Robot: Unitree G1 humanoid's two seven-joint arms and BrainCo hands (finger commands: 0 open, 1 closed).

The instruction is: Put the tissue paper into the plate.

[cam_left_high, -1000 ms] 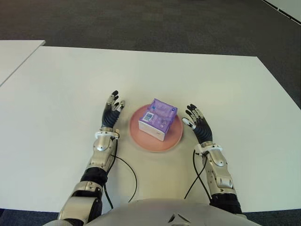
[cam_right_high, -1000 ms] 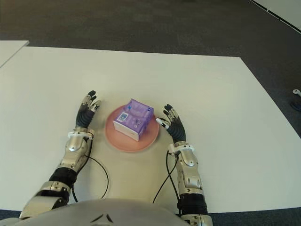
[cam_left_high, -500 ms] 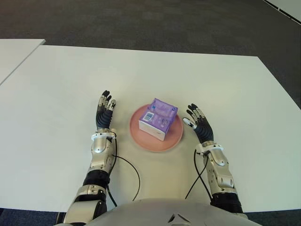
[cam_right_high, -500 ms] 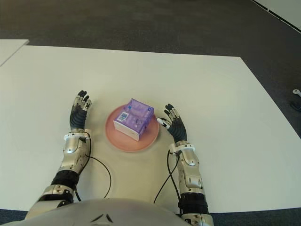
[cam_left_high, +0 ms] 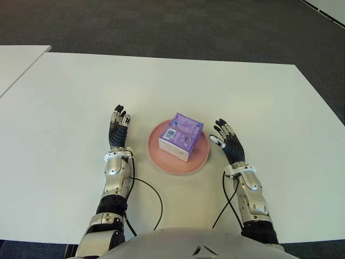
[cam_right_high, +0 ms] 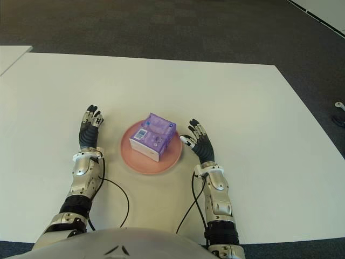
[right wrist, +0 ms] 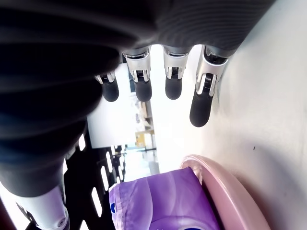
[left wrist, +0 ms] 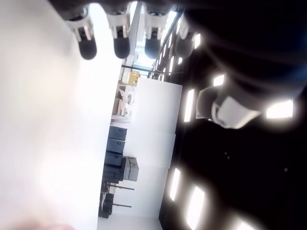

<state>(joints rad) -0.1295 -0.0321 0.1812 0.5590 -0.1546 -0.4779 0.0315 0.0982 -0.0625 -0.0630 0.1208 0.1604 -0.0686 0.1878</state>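
On the white counter (cam_left_high: 226, 91) you have the pink plate (cam_left_high: 200, 158) centred before the robot, with the purple tissue paper pack (cam_left_high: 181, 136) sitting inside it — placement reads as complete. Your left hand (cam_left_high: 118, 133) shows beside the plate's left side, well apart, fingers extended and empty. Your right hand (cam_left_high: 228, 144) shows just beside the plate's right rim, fingers spread, grasping nothing. Judged step: release and retreat — next, draw both hands clear without nudging the plate.

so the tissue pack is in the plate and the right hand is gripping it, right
Not quite. The tissue pack does sit in the plate, but the right hand is open beside the plate, holding nothing. Both the left eye view and the right wrist view show its fingers spread.
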